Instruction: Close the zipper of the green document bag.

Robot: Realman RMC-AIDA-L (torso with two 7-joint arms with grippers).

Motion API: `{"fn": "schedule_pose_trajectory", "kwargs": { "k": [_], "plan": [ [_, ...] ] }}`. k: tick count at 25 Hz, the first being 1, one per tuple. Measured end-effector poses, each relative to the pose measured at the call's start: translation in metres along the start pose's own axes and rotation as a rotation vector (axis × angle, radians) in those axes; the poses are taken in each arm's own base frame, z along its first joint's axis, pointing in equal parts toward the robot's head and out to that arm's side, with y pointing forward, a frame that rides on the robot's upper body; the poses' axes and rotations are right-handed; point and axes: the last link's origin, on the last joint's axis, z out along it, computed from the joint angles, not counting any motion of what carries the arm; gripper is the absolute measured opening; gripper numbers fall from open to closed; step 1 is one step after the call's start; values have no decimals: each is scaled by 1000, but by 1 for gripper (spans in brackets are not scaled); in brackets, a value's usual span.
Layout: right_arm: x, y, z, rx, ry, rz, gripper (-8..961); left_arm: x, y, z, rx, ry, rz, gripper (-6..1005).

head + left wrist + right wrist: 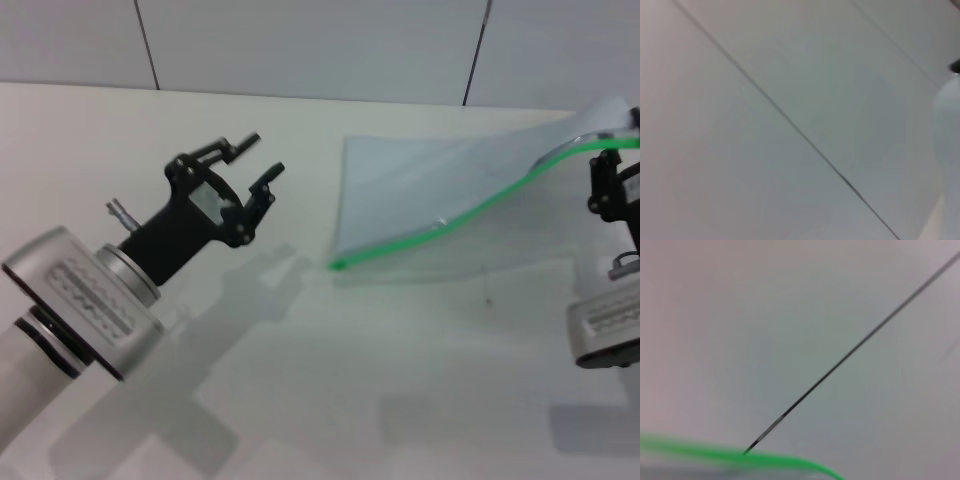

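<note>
The green document bag (440, 200) is a translucent pale pouch right of the table's middle. Its left end lies on the table and its right end curves up off the surface. The zipper (470, 215) is the bright green strip along the bag's near edge, ending at a green tip on the left and rising to the right. I cannot make out the slider. My right gripper (604, 165), at the right edge of the head view, is opening at the raised end of the zipper. The zipper (740, 457) also shows in the right wrist view. My left gripper (266, 153) hangs open above the table, left of the bag.
The white table (330, 380) runs back to a pale panelled wall (300, 40) with dark seams. The wrist views show mostly that wall. The arms' shadows fall on the table in front of the bag.
</note>
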Motion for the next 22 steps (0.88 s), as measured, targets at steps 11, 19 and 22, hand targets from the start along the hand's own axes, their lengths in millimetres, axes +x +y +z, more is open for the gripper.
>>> {"fn": "schedule_pose_trajectory", "kwargs": {
  "k": [11, 19, 22],
  "plan": [
    [-3, -23, -13, 145, -86, 254, 525, 7, -22, -9, 142, 77, -230, 451],
    [-5, -33, -13, 164, -169, 616, 792, 5, -44, -21, 311, 107, -374, 700],
    [-4, -36, -12, 157, -184, 713, 854, 2, -50, -23, 349, 113, -428, 700]
  ]
}}
